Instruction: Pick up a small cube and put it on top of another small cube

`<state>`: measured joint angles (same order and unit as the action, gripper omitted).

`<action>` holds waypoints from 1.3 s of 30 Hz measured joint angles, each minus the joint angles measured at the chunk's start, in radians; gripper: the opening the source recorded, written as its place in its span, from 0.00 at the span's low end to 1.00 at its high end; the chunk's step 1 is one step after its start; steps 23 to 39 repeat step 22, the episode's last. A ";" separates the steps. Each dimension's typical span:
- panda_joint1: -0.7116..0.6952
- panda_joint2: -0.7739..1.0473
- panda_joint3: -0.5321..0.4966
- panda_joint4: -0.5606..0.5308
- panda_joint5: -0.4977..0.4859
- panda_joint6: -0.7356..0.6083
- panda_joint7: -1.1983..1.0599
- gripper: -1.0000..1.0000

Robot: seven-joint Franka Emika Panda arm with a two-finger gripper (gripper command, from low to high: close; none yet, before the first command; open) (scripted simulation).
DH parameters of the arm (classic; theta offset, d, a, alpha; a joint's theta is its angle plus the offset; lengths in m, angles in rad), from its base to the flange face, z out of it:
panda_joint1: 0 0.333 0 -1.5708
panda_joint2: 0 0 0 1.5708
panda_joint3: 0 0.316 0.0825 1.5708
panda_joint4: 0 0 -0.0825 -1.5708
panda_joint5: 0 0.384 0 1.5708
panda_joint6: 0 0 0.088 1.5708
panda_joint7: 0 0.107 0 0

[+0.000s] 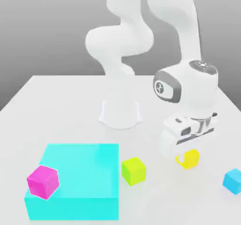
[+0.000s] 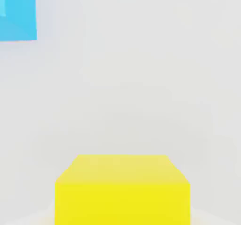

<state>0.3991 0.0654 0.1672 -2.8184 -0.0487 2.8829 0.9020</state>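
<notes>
Grasp made: the yellow cube (image 1: 191, 159) was clasped in the closed gripper (image 1: 186, 158), lift and stacking left undone!

Big cyan block (image 1: 89, 172) — flat-topped, white table (image 1: 70, 111)

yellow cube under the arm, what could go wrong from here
The tool is closed on the yellow cube, so the cube might slip or twist as it lifts if the grip is off-centre. The blue cube sits nearby on the table and could be nudged if the arm swings that way. If the magenta cube is the target, it looks perched near the edge of the cyan block, so stacking there may tip it.
</notes>
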 joint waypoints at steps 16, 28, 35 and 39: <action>-0.666 -0.034 -0.334 0.410 0.065 -0.443 -0.510 0.00; -0.639 0.043 -0.309 0.398 0.080 -0.355 -0.530 1.00; -0.639 0.043 -0.309 0.398 0.080 -0.355 -0.530 1.00; -0.639 0.043 -0.309 0.398 0.080 -0.355 -0.530 1.00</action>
